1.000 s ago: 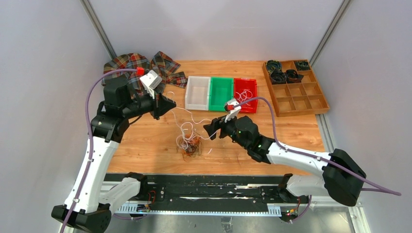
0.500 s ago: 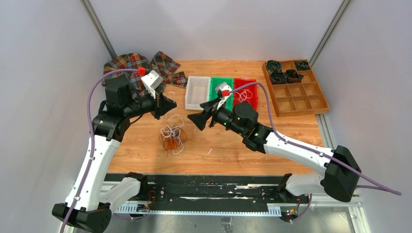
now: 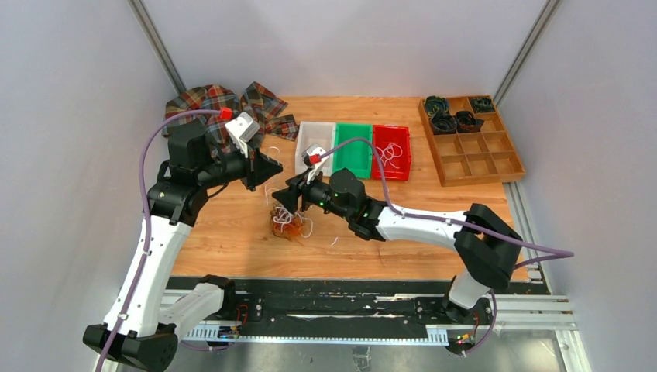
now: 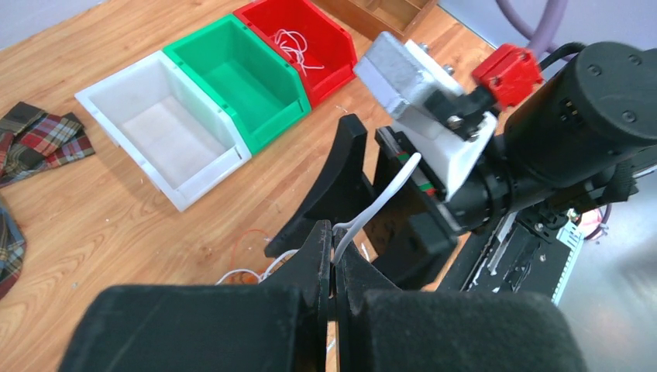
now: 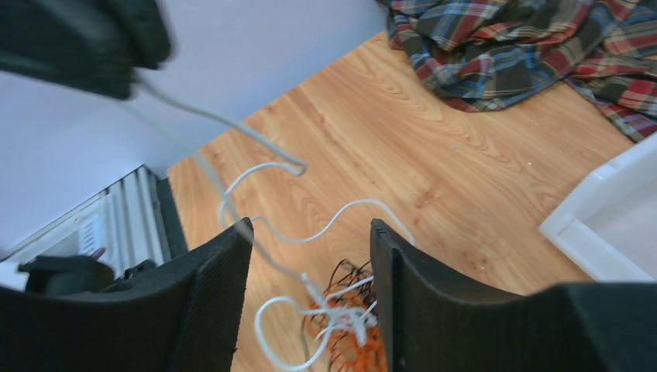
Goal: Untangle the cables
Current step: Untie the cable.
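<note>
table (image 3: 434,209): wooden; task seems partly done, most of it left.
red bin (image 3: 408,151): holds a few freed loose cables (image 3: 391,152).
tangle (image 3: 288,222): white, orange and black cables knotted, centre-left of the table.
right end effector (image 3: 290,198): released, jaws straddling a white cable (image 4: 372,205) above the tangle.
left end effector (image 3: 267,167): clenched on that white cable.

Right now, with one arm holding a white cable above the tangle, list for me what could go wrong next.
1. The left gripper pinches a white cable that runs down into the tangle; pulling may lift the whole tangle instead of freeing it.
2. The right gripper, open around that cable, might close on neighbouring loops too.
3. Both grippers sit very close and could collide.
</note>
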Action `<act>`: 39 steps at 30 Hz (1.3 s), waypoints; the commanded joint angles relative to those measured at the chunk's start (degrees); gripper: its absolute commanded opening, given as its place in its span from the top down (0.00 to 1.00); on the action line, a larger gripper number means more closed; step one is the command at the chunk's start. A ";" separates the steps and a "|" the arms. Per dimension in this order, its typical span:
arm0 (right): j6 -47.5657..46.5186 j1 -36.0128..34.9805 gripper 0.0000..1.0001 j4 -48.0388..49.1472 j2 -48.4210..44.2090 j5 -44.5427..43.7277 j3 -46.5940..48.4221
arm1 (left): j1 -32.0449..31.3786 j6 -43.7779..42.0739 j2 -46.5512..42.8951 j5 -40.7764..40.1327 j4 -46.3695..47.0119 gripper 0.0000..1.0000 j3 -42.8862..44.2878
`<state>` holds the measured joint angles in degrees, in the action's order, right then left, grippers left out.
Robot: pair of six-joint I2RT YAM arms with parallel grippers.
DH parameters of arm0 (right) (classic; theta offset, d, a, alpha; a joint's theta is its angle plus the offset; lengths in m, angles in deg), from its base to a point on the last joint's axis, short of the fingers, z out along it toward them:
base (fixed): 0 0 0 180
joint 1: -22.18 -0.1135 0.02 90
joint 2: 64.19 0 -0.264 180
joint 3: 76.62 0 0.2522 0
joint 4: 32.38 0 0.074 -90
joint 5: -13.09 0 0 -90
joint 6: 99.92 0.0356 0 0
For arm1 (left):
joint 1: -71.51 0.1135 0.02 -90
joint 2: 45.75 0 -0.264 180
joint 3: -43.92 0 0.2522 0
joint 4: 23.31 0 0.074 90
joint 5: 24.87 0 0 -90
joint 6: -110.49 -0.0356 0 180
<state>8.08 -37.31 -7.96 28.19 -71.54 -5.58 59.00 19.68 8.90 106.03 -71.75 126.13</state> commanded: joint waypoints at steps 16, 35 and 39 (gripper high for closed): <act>2.86 2.31 0.49 5.07 10.62 -9.55 -5.65 | -0.13 0.10 -0.31 1.24 -0.23 0.99 5.77; 2.84 5.34 0.51 6.75 5.81 -10.99 -23.20 | 0.67 -3.18 2.59 -1.24 -7.94 0.99 24.81; 2.93 5.30 0.45 6.51 3.58 -11.85 -26.64 | 1.17 -1.65 4.40 -0.40 -7.91 0.99 29.90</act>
<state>11.47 -32.58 -1.91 34.40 -80.98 -29.32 59.54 17.47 12.38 105.53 -80.09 151.48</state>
